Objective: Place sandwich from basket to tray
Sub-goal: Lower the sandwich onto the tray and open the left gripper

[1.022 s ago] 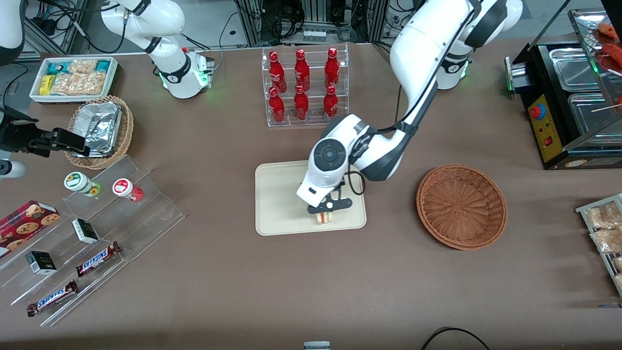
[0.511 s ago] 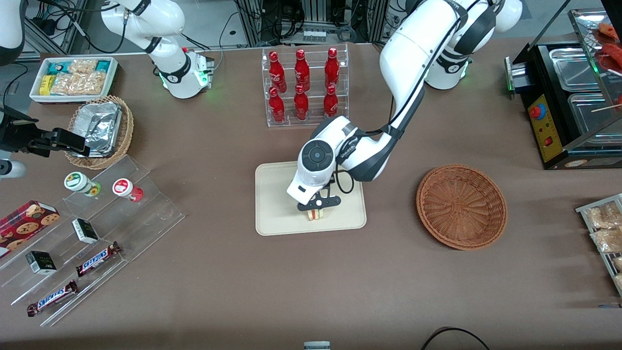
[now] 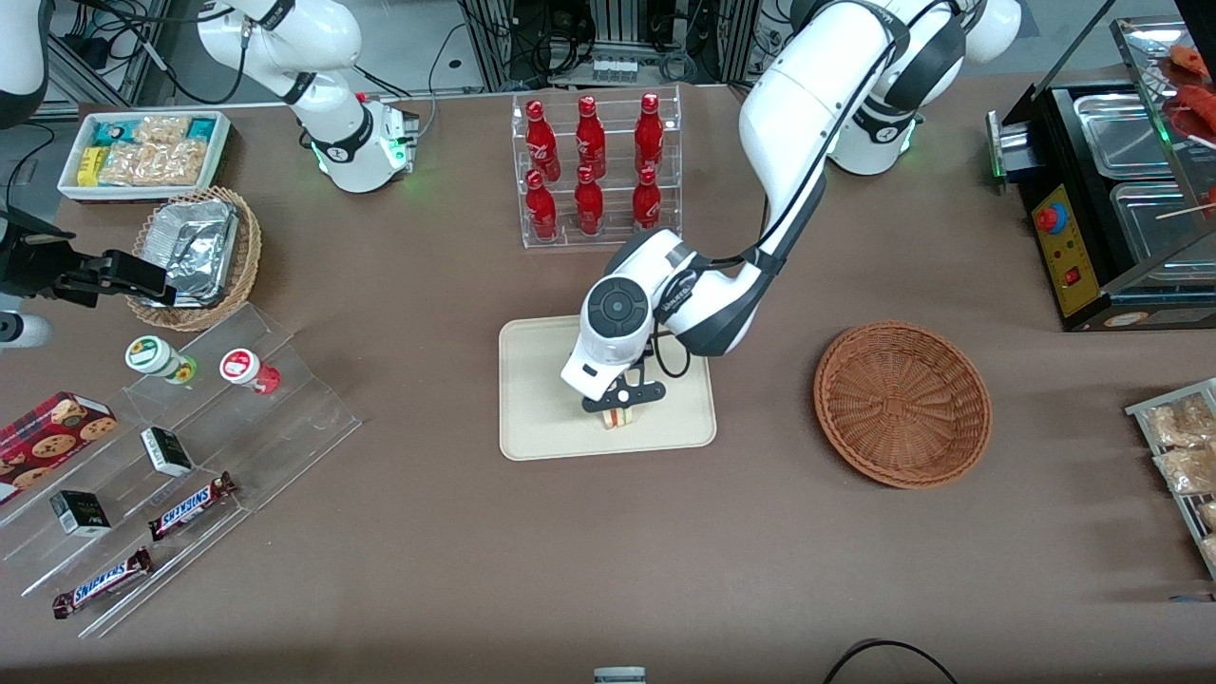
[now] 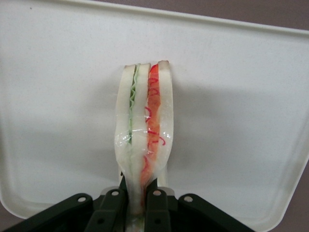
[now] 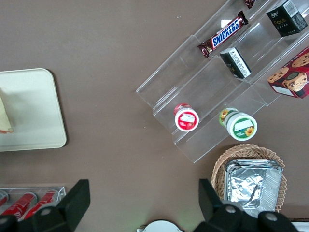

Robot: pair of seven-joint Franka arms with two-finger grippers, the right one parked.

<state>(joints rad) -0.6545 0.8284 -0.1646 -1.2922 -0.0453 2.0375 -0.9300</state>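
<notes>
The sandwich (image 3: 618,419), a pale wedge with red and green filling layers, stands on edge on the cream tray (image 3: 541,418), in the part nearer the front camera. My left gripper (image 3: 617,410) is shut on the sandwich and stands low over the tray. In the left wrist view the black fingers (image 4: 114,205) pinch the wrapped sandwich (image 4: 145,125) at its narrow end, with the tray (image 4: 241,106) under it. The reddish-brown wicker basket (image 3: 902,403) lies empty beside the tray, toward the working arm's end. The sandwich's edge also shows in the right wrist view (image 5: 5,116) on the tray (image 5: 34,111).
A clear rack of red bottles (image 3: 594,166) stands farther from the front camera than the tray. Toward the parked arm's end are clear display steps with snack bars (image 3: 190,503), two cups (image 3: 249,369), a tan basket with a foil container (image 3: 195,252) and a white snack box (image 3: 142,152).
My left gripper has carried the sandwich a little toward the parked arm's end across the tray, then nearly stopped. It stays shut on the sandwich.
</notes>
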